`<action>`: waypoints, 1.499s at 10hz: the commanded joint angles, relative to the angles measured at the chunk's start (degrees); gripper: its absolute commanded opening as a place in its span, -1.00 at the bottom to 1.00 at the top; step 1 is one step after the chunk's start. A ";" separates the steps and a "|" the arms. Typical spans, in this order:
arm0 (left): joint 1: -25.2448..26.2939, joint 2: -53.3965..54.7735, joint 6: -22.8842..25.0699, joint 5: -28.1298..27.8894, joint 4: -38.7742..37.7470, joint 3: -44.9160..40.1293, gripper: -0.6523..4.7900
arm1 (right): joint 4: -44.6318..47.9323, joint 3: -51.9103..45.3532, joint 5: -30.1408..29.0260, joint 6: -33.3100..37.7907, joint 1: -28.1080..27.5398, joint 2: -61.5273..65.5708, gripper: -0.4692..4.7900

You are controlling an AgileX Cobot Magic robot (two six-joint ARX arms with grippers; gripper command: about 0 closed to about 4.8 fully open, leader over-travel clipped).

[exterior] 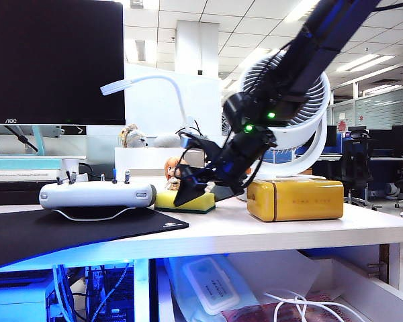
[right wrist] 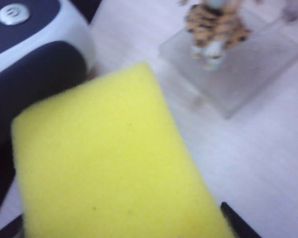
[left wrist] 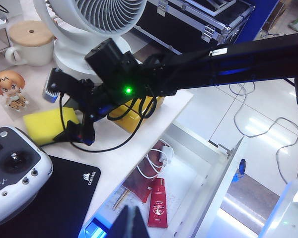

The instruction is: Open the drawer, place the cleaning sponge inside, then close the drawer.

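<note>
The cleaning sponge (exterior: pixel 186 200) lies flat on the worktop (exterior: pixel 269 231), yellow foam up and green layer down, between the white controller (exterior: pixel 97 194) at its 9 o'clock and the amber box (exterior: pixel 295 199) at its 3 o'clock, with a small figurine (exterior: pixel 172 172) just behind it at 12. The right end effector (exterior: pixel 205 192) reaches down to it at a slant from the amber box's side, fingers spread wide on either side, nothing gripped yet (the wrist camera sees almost only yellow).

The drawer (left wrist: pixel 198 173) already stands pulled out below the worktop's front edge and holds a red tube (left wrist: pixel 158 203) and cables.

The likely trouble: soft foam may squash and slip from a shallow pinch, and a skewed descent could knock the figurine or nudge the controller.

The left end effector (left wrist: pixel 128 223) shows only as a dark tip above the drawer; it is closed on nothing.
</note>
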 commanded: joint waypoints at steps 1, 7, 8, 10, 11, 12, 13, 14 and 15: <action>-0.02 -0.11 0.02 0.13 0.09 0.26 -0.78 | -5.79 3.37 0.20 -0.02 0.55 -1.09 -0.44; -0.02 -0.11 0.24 0.11 0.15 0.26 -0.78 | -22.08 5.05 3.23 -0.55 0.42 -8.44 -0.53; -0.02 -0.11 0.22 -0.33 0.55 0.26 -0.78 | -38.25 5.05 3.80 -0.52 0.37 -16.55 -0.82; -0.02 -0.11 0.22 -0.33 0.57 0.26 -0.78 | -47.98 5.05 3.80 -0.52 0.39 -20.09 -0.83; -0.02 -0.11 0.24 -0.33 0.59 0.26 -0.78 | -51.36 5.05 3.93 -0.55 0.39 -21.00 -0.83; -0.02 -0.11 0.24 -0.33 1.01 0.26 -0.78 | -59.89 5.03 7.72 -2.25 0.70 -21.92 -0.83; -0.02 -0.11 0.24 -0.33 1.42 0.26 -0.78 | -62.12 2.78 9.14 -3.15 0.72 -21.84 -0.83; -0.02 -0.11 0.24 -0.33 1.42 0.26 -0.78 | -62.14 2.03 9.16 -3.19 0.72 -21.84 -0.83; -0.02 -0.11 0.24 -0.52 1.42 0.26 -0.78 | -61.99 -1.40 9.07 -4.83 0.74 -21.81 -0.83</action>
